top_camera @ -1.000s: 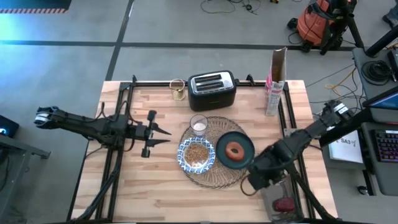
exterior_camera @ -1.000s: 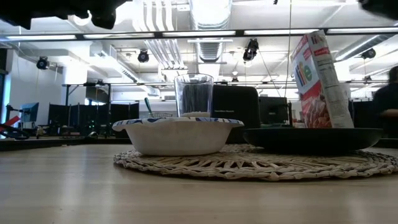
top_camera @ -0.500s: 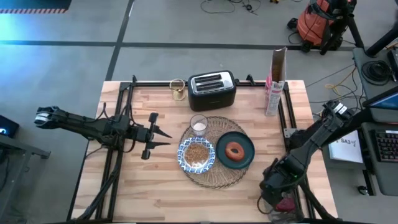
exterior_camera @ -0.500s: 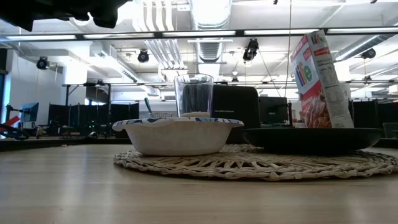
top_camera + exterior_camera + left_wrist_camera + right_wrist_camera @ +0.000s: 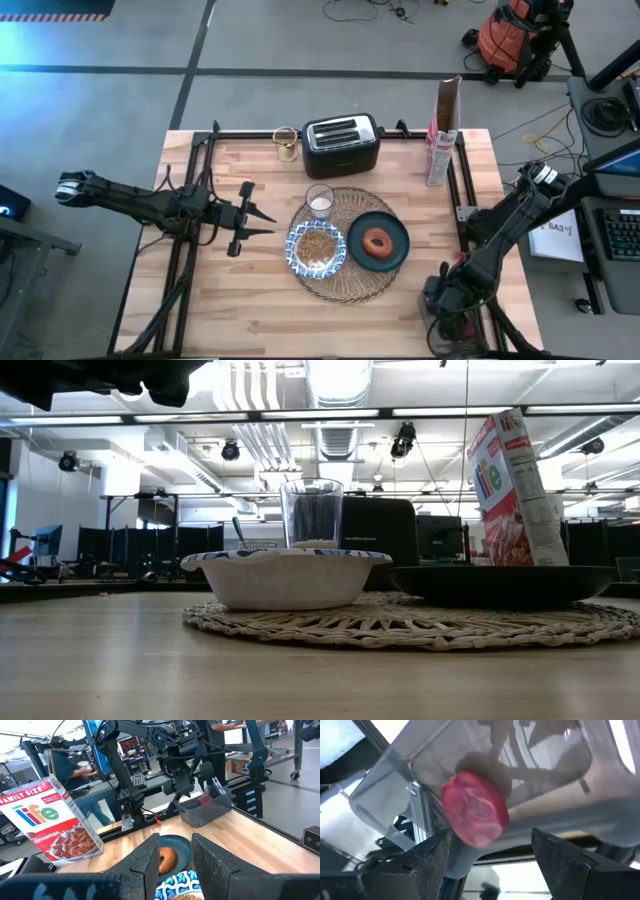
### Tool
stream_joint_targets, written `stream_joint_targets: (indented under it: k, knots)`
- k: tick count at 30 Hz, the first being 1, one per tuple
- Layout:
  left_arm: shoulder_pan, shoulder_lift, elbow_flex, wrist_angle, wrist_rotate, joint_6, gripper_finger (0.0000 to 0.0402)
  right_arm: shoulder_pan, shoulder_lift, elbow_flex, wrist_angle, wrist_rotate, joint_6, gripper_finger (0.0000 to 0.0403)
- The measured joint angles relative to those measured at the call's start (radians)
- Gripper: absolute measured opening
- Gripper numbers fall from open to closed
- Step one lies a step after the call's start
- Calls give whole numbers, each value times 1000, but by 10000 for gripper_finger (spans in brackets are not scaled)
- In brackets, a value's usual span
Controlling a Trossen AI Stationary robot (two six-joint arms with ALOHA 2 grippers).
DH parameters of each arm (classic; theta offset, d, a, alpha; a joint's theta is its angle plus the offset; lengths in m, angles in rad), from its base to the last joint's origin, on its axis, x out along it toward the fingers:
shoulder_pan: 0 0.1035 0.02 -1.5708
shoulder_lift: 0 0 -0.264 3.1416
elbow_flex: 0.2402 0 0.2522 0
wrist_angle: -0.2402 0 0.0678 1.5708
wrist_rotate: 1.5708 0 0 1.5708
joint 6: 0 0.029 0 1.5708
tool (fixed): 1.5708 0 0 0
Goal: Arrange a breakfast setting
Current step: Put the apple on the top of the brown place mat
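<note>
Breakfast things sit together near the middle of the table (image 5: pixel 230 300): a large round woven straw placemat (image 5: pixel 345 285) carries a blue-and-white patterned bowl (image 5: pixel 316 249) with brown cereal in it, a dark teal plate (image 5: pixel 400 240) just beside the bowl on the side toward the right arm, and a small clear glass (image 5: pixel 319 200) at the mat's far edge, holding something white at its bottom. A brown ring-shaped pastry (image 5: pixel 377 242) lies on the middle of the plate. Beyond the mat, along the far edge of the table, stand a black toaster (image 5: pixel 341 143), a small jar (image 5: pixel 286 144) beside it, and an upright cereal box (image 5: pixel 444 130) toward the right corner. The left gripper (image 5: pixel 262 220) hovers over the table just beside the mat on the bowl's side, its fingers (image 5: pixel 210 862) parted with nothing between them; past them its wrist view shows the plate and pastry. The right gripper (image 5: pixel 443 305) hangs at the near right corner of the table over a clear plastic bin (image 5: pixel 205 810), well apart from the setting. Its fingers (image 5: pixel 427 865) stand open and empty above a round red object (image 5: pixel 476 815) lying in the bin.
</note>
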Motion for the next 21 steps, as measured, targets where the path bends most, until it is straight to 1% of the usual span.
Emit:
stream_joint_targets:
  k: [6, 12, 21]
  knots:
    - [0, -1, 0, 0, -2, -3, 96, 25, 39, -9, 17, 10, -91, 263]
    - [0, -2, 0, 0, -2, -3, 96, 65, 139, -5, 168, 12, -125, 265]
    - [0, -2, 0, 10, -2, -9, 96, 129, 262, 13, 171, 5, -245, 268]
